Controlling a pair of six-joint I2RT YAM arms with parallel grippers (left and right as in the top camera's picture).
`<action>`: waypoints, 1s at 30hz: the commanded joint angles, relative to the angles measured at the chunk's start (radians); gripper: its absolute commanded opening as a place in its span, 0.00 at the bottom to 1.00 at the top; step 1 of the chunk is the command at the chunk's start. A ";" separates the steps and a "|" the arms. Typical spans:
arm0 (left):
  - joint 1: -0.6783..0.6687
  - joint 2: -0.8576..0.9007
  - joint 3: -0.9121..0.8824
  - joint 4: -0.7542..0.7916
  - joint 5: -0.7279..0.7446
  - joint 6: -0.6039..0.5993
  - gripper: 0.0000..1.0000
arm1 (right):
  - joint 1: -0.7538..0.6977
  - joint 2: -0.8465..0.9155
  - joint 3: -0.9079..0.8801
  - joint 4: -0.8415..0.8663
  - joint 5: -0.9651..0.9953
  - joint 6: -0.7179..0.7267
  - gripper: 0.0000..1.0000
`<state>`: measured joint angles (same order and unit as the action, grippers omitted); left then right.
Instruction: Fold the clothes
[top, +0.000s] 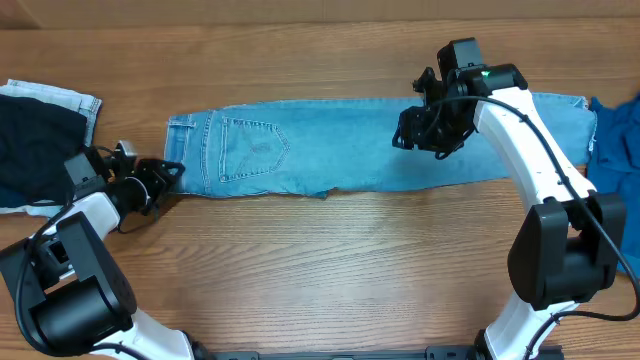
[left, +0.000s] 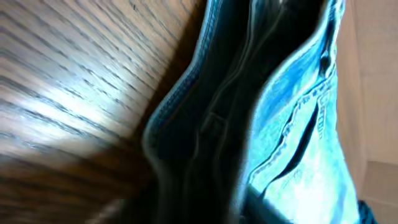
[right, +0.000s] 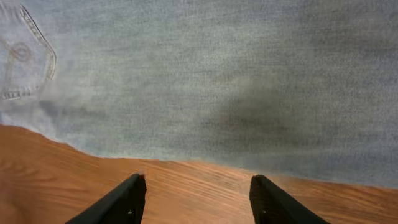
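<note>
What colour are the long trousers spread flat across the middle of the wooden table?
The long denim jeans are light blue, shown best in the overhead view.

Evenly lit and sharp overhead. Heavily blurred at the left wrist, with glare on the table and deep shadow inside the jeans. Softly shadowed across those jeans at the right wrist.

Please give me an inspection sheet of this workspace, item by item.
Surface: wooden table, grain visible.
Job's things: light-blue jeans lie flat, waistband to the left; dark navy piece at far left; brighter blue denim at the right edge.
Clutter: nothing seen.
Grippers: left gripper at the jeans' waistband, state unclear; right gripper open over the jeans' near edge, holding nothing.
Cables: black cable along the right arm.
Surroundings: nothing seen.
</note>
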<state>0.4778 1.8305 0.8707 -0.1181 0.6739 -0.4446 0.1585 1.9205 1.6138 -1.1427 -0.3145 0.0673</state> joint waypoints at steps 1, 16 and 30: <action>0.031 0.003 0.023 0.005 0.058 -0.005 0.05 | -0.003 -0.010 0.004 -0.008 0.000 -0.042 0.58; 0.145 -0.285 0.486 -0.651 -0.125 0.340 0.04 | -0.042 -0.206 0.089 -0.015 0.001 0.005 0.59; -0.212 -0.278 0.966 -0.996 -0.283 0.401 0.04 | -0.268 -0.288 0.237 -0.140 -0.001 0.023 0.64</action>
<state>0.4397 1.5635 1.8099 -1.1034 0.4843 -0.0536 -0.0929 1.6623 1.8069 -1.2774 -0.3141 0.0856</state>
